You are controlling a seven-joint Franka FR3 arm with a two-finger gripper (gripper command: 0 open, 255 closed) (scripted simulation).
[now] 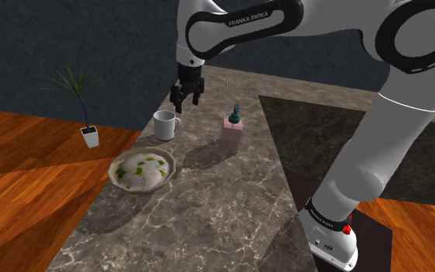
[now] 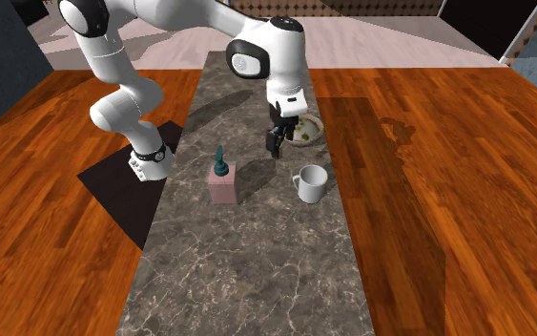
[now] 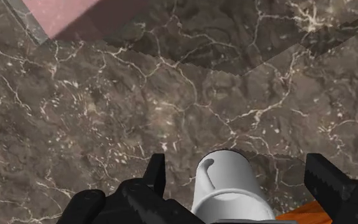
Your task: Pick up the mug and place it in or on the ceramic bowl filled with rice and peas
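- Shoulder view: I see a plain white mug (image 1: 164,125) upright on the dark marbled counter (image 1: 231,209), its handle turned toward a pink dispenser (image 1: 232,131). The bowl of rice and peas (image 1: 141,171) sits near it. My gripper (image 1: 186,96) hangs above the mug.
- Second exterior view: the mug stands apart from the bowl.
- Wrist view: my fingers (image 3: 155,178) are spread, with the mug between them, untouched.
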